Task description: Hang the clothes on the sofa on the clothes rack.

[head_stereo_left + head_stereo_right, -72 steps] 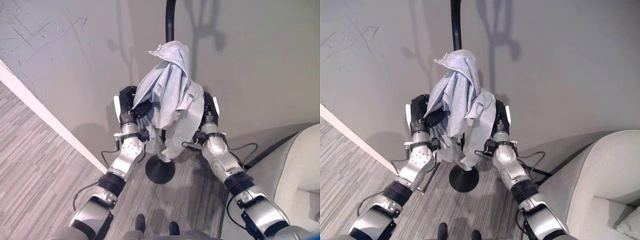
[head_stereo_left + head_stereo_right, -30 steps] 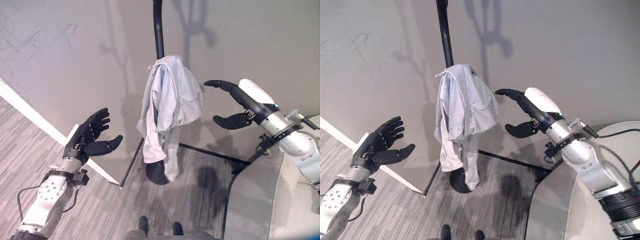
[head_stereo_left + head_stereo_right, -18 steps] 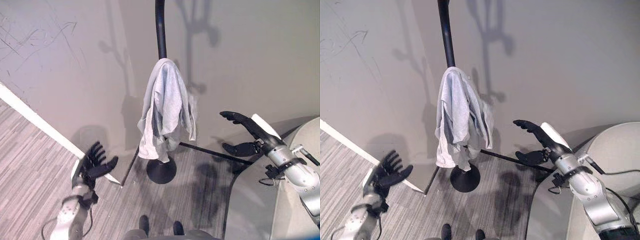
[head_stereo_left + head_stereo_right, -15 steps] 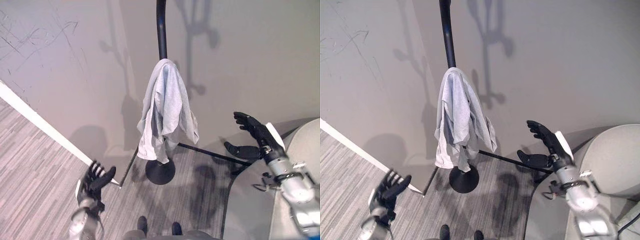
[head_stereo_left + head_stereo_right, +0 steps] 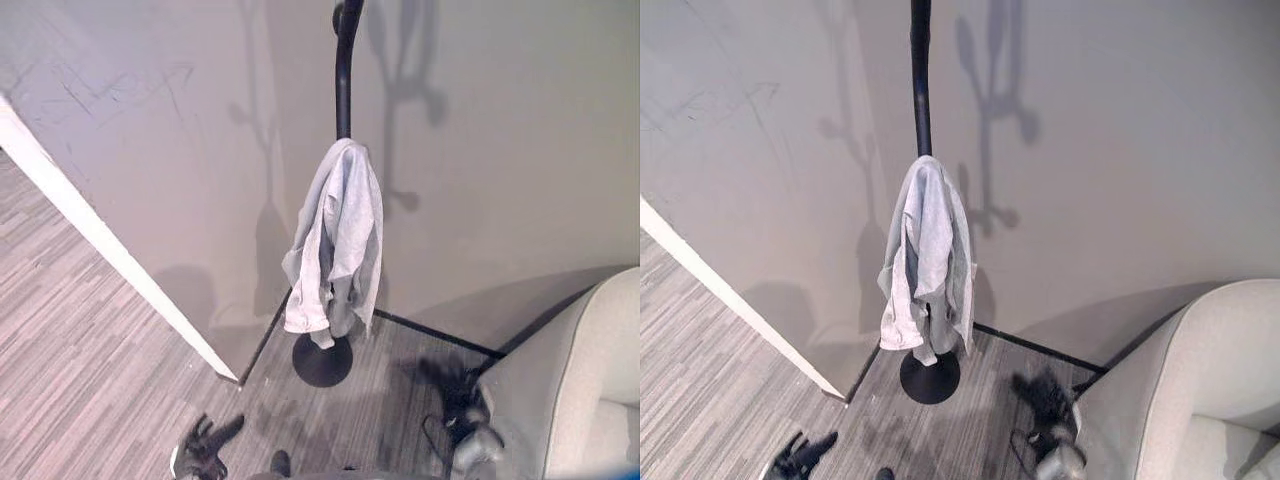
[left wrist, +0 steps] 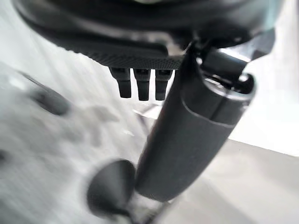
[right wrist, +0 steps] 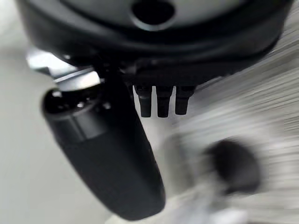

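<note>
A grey garment (image 5: 335,240) hangs draped over a hook of the black clothes rack (image 5: 343,70), its folds falling to just above the round base (image 5: 322,361), which stands on the striped floor (image 5: 90,330) by the wall. The left hand (image 5: 205,445), low near the floor, has straight, spread fingers and holds nothing. The right hand (image 5: 1045,395), beside the sofa (image 5: 1185,380), is likewise empty, its fingers straight.

A grey wall (image 5: 520,150) stands at the far side, a white baseboard (image 5: 100,245) left, striped wood floor (image 5: 80,340) near
</note>
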Tool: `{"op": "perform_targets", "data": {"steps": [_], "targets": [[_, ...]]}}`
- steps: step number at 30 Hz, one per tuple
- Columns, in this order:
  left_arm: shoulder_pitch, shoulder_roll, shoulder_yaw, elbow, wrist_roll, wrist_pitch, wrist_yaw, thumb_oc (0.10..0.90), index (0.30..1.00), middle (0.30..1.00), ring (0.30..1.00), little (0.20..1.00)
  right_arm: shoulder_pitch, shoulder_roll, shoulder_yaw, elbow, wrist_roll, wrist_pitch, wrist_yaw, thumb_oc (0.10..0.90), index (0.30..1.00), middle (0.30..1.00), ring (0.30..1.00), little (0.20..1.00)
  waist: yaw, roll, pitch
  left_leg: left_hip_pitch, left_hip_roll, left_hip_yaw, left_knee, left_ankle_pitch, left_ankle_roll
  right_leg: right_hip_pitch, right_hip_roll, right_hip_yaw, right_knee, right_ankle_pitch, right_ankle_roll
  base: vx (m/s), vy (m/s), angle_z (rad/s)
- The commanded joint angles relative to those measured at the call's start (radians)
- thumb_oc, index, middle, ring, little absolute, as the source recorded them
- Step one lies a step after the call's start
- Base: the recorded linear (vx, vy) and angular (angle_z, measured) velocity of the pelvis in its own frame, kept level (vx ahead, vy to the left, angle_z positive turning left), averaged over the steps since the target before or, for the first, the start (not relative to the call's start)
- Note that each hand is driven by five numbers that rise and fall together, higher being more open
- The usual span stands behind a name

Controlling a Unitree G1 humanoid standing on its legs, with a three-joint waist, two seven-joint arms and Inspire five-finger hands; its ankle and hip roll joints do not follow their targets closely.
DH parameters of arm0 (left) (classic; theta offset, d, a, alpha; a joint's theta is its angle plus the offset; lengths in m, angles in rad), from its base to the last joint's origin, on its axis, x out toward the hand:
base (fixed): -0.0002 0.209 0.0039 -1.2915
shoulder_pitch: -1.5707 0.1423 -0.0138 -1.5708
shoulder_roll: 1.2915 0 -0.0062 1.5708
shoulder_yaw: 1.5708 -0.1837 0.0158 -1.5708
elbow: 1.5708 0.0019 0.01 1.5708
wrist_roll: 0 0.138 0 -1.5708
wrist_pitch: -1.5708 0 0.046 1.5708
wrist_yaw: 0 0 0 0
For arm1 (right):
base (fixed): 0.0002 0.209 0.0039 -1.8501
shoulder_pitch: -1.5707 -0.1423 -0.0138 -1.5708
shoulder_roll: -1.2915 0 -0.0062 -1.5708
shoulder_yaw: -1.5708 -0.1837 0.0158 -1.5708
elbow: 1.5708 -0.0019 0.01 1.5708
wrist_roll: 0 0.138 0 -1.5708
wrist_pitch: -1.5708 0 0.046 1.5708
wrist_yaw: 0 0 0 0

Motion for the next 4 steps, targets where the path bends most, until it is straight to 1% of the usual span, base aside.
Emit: {"op": "perform_targets", "data": {"steps": [1, 3, 4], "targets": [[-0.072, -0.007, -0.036, 0.092, 0.073, -0.017, -0.027, 0.800, 0.900, 0.900, 0.900, 0.900, -0.057, 0.064, -0.058, 0.167, 0.135, 0.058, 0.037, 0.800, 0.900, 0.900, 0.900, 0.900, 0.022, -0.022, 0.013, 0.032, 0.002, 0.007, 0.005, -0.077, -0.013, 0.036, -0.094, -0.104, 0.046, -0.035, 0.110, 0.05, 0.014, 0.09], [-0.079, -0.018, -0.045, 0.112, 0.071, -0.014, -0.030, 0.800, 0.900, 0.900, 0.900, 0.900, -0.079, 0.073, -0.109, 0.269, 0.148, 0.063, 0.025, 0.800, 0.900, 0.900, 0.900, 0.900, 0.023, -0.019, 0.011, 0.033, 0.000, 0.004, 0.005, -0.081, -0.012, 0.042, -0.093, -0.107, 0.042, -0.038, 0.110, 0.04, 0.015, 0.10], [-0.079, -0.018, -0.046, 0.112, 0.071, -0.014, -0.030, 0.800, 0.900, 0.900, 0.900, 0.900, -0.081, 0.073, -0.110, 0.271, 0.148, 0.063, 0.026, 0.800, 0.900, 0.900, 0.900, 0.900, 0.024, -0.019, 0.011, 0.033, 0.000, 0.004, 0.005, -0.081, -0.012, 0.042, -0.093, -0.107, 0.042, -0.038, 0.110, 0.02, 0.009, 0.08]]}}
